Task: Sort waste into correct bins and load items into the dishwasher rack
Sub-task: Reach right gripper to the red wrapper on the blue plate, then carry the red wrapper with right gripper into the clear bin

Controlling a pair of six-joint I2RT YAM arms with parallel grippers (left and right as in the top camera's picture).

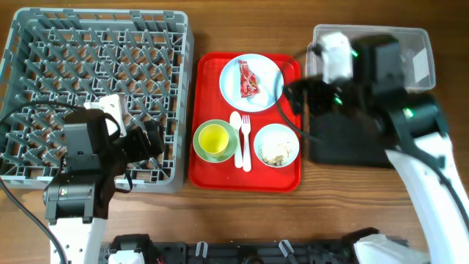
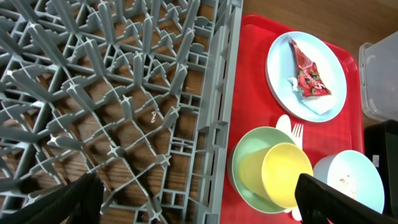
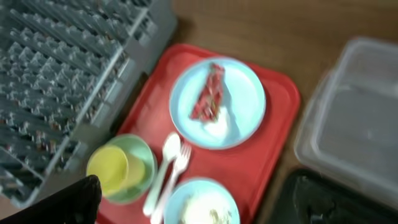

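The red-and-white wrapper [image 1: 247, 82] lies on the light blue plate [image 1: 267, 73] at the back of the red tray [image 1: 245, 172]. The yellow cup [image 1: 213, 138] sits in the green bowl [image 1: 229, 150]. The spoon and fork [image 1: 240, 139] lie beside it. The blue bowl [image 1: 276, 145] holds rice-like scraps [image 3: 208, 211]. My left gripper [image 2: 196, 202] is open and empty above the grey rack's [image 1: 95, 88] front right edge. My right gripper [image 3: 196, 202] is open and empty above the red tray's right edge, near the plate.
The clear tub [image 1: 410, 51] stands at the back right, and the black tray [image 1: 344, 139] lies in front of it, partly hidden under my right arm. The rack holds nothing. Bare wooden table lies along the front.
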